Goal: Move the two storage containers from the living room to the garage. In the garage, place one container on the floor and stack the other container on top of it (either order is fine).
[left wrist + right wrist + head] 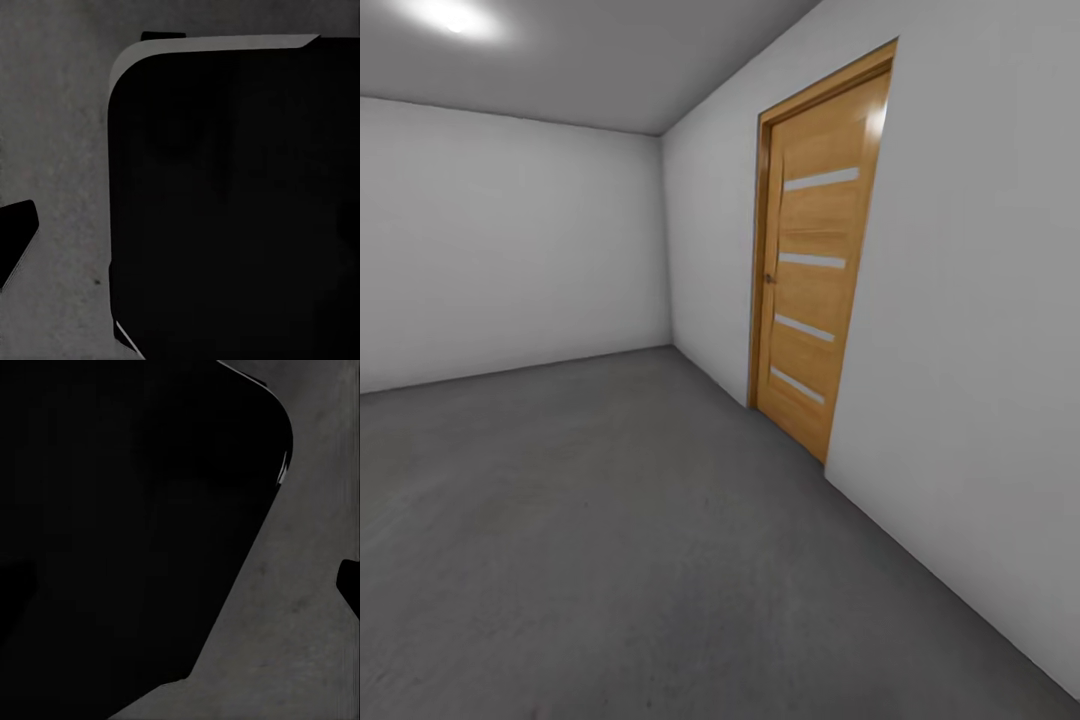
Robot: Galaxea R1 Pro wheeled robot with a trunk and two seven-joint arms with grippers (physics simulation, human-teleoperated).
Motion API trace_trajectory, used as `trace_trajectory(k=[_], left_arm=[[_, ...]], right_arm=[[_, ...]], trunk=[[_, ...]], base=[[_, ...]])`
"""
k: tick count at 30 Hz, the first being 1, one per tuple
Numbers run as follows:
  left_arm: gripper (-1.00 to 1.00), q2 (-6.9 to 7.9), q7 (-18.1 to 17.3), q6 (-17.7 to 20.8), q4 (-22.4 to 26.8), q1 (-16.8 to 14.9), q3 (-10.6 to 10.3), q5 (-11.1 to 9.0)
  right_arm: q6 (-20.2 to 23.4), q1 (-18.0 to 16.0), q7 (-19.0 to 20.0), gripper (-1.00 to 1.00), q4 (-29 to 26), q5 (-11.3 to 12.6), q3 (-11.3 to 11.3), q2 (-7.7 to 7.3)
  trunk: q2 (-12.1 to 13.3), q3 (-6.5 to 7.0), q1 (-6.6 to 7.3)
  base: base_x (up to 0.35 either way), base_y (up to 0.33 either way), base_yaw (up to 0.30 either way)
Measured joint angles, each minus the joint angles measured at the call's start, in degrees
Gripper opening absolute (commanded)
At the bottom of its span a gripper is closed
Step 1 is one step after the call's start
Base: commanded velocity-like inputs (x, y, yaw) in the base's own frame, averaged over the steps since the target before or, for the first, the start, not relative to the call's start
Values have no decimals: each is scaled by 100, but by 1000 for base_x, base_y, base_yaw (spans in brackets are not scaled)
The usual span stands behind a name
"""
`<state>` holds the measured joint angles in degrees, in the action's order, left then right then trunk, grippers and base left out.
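1. Head view: garage, bare white walls [510, 240], dark grey concrete floor [610, 540].
2. Wooden door [818, 260] at 2 o'clock in the right wall, shut, four pale horizontal strips.
3. Ceiling light [452, 16] at 11 o'clock.
4. Left wrist view: big black rounded body [232, 202] over grey floor; dark tip at one edge. Left claw state: cannot tell.
5. Right wrist view: black body [127, 525] over floor, dark tip at the edge. Right claw state: cannot tell.
6. Where the containers are: cannot tell.
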<state>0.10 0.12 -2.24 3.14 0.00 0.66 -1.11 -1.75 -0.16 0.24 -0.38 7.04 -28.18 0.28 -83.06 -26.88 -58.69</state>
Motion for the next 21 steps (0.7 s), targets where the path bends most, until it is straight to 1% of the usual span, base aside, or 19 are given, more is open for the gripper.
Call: trace_trajectory(k=[21], left_arm=[[100,8,-2,0,-1,0,0,0]], right_arm=[[0,0,0,100,0,0,0,0]], trunk=[[0,0,0]], base=[[323,0,0]])
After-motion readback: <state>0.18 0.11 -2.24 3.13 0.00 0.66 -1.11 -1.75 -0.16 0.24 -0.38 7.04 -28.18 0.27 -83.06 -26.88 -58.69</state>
